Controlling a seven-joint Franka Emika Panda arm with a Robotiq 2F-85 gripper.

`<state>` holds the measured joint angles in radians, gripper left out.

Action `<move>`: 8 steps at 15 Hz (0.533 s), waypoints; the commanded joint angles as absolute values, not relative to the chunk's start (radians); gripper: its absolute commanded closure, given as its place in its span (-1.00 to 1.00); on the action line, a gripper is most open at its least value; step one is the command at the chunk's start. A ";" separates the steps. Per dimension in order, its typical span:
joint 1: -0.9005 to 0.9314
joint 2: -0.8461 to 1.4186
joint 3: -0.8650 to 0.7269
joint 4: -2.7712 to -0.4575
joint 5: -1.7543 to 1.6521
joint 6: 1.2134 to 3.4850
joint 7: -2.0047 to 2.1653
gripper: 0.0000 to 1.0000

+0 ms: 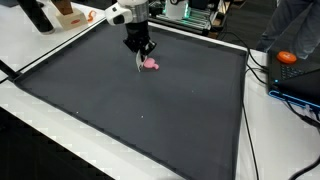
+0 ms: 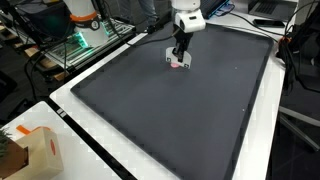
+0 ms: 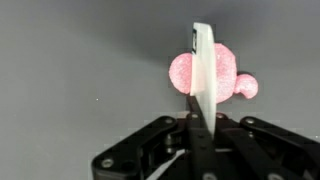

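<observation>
In the wrist view my gripper (image 3: pixel 197 120) is shut on a thin white flat piece (image 3: pixel 203 65), which stands on edge and sticks out past the fingertips. Just behind the piece a pink, rounded soft object (image 3: pixel 228 72) with a small side lobe lies on the black mat (image 3: pixel 70 70). In both exterior views the gripper (image 1: pixel 139 48) (image 2: pixel 179 48) hangs low over the far part of the mat (image 1: pixel 150 110) (image 2: pixel 190 110). The white piece's (image 1: pixel 139 63) tip is right beside the pink object (image 1: pixel 153 64) (image 2: pixel 179 62). Whether the two touch I cannot tell.
The mat covers most of a white table (image 1: pixel 40 110). An orange object (image 1: pixel 288 57), cables and a dark device (image 1: pixel 300 85) sit along one side. A cardboard box (image 2: pixel 35 150) stands on a table corner. Boxes (image 1: pixel 70 14) and equipment (image 2: pixel 85 25) crowd the far edge.
</observation>
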<state>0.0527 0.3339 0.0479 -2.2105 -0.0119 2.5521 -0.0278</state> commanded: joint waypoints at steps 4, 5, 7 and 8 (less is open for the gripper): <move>0.059 0.284 0.000 -2.332 -0.069 2.589 0.037 0.98; 0.062 0.271 -0.008 -2.345 -0.079 2.584 0.058 0.98; 0.064 0.253 -0.019 -2.365 -0.096 2.578 0.088 0.98; 0.063 0.244 -0.023 -2.374 -0.104 2.579 0.099 0.98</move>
